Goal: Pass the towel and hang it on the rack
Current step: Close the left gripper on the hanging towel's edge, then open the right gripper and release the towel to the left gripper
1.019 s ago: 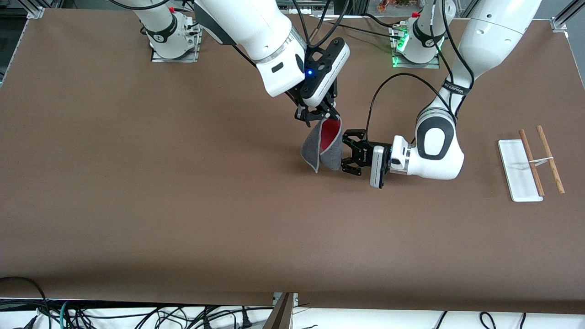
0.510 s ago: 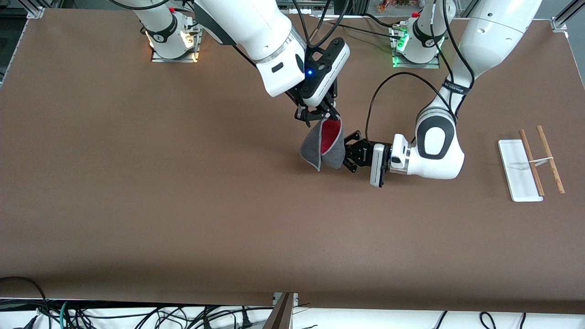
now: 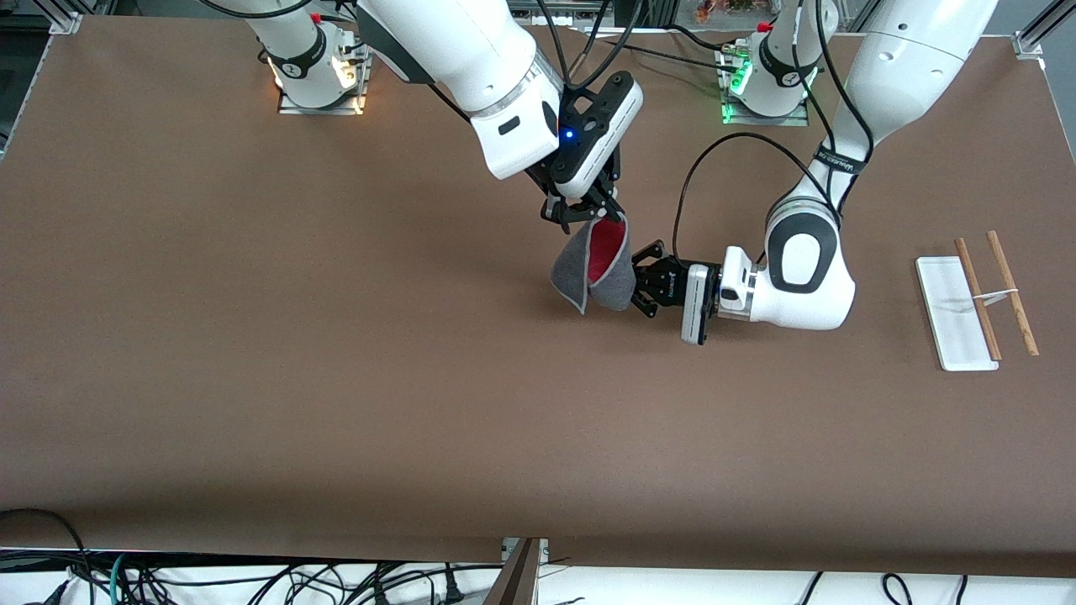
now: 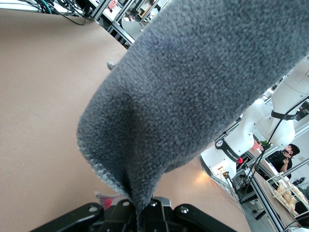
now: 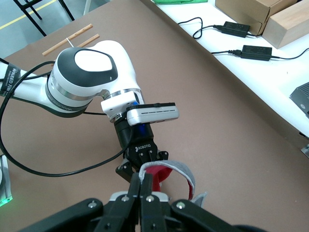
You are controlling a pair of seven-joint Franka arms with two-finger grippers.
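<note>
**Handover at mid-table: both grippers on the towel**

The towel (image 3: 593,269) hangs in the air over the middle of the table (image 3: 252,336), well apart from the rack (image 3: 975,298), which stands toward the left arm's end of the table. The right gripper (image 3: 580,214) has its jaws pinched together on the towel's upper corner, so the cloth droops in a fold with its red reverse showing inside the grey. The left gripper (image 3: 637,286) comes in level from the rack's side and has its jaws clamped on the towel's side edge; in the left wrist view the grey pile (image 4: 193,96) fills most of the picture and gathers into the closed fingers.

By my reading the pass is at its midpoint: the receiving grip is made, but the giving grip is not yet let go. What is left is for the right gripper to release, for the left arm to carry the towel to the rack, and to drape it over the two wooden rods (image 3: 996,290). The rack is bare.

The table is covered in plain brown matting. A white bench with power bricks and cardboard boxes appears in the right wrist view, and a person sits at a desk in the left wrist view.
</note>
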